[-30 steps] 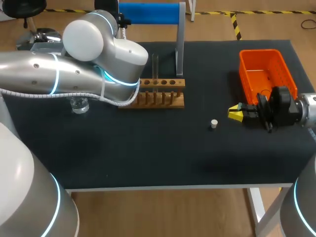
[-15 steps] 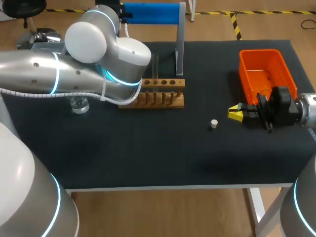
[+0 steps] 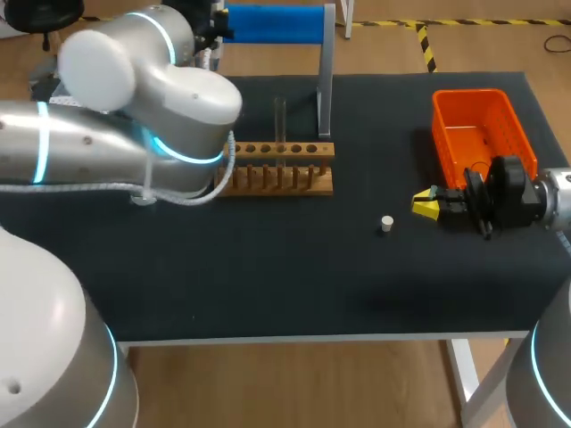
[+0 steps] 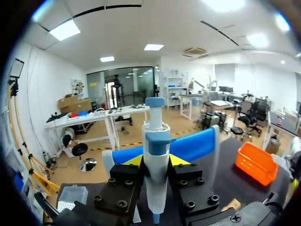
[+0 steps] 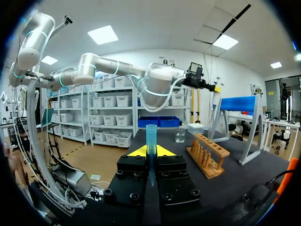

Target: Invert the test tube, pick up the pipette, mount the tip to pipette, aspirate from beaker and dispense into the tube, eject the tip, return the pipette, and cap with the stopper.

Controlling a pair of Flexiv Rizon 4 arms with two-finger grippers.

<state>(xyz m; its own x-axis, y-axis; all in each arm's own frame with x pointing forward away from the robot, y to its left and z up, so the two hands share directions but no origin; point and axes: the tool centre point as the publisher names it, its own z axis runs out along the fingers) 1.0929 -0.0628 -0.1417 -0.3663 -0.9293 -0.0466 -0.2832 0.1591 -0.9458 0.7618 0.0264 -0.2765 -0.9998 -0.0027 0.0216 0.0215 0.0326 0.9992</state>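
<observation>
My left gripper [image 4: 155,161] is shut on the white pipette [image 4: 155,186], whose blue plunger points away from the wrist. It hangs at the table's far side by the blue pipette stand [image 3: 272,24]; the right wrist view shows the pipette [image 5: 216,100] beside that stand. My right gripper [image 3: 426,205] rests low at the right, shut on a blue pipette tip [image 5: 151,134] with its open end pointing up. The white stopper [image 3: 386,223] lies just left of it. A clear tube [image 3: 279,120] stands in the wooden rack [image 3: 281,171]. The beaker [image 5: 180,135] is mostly hidden behind my left arm in the head view.
An orange bin [image 3: 482,134] sits at the back right, behind my right gripper. The stand's metal post [image 3: 326,71] rises behind the rack. A white tip box [image 4: 70,195] sits at the far left. My bulky left arm [image 3: 134,134] spans the back left.
My left arm's elbow swung left and toward the camera, now covering the beaker, and the gripper with the pipette shifted slightly by the blue stand. The right arm stayed still.
</observation>
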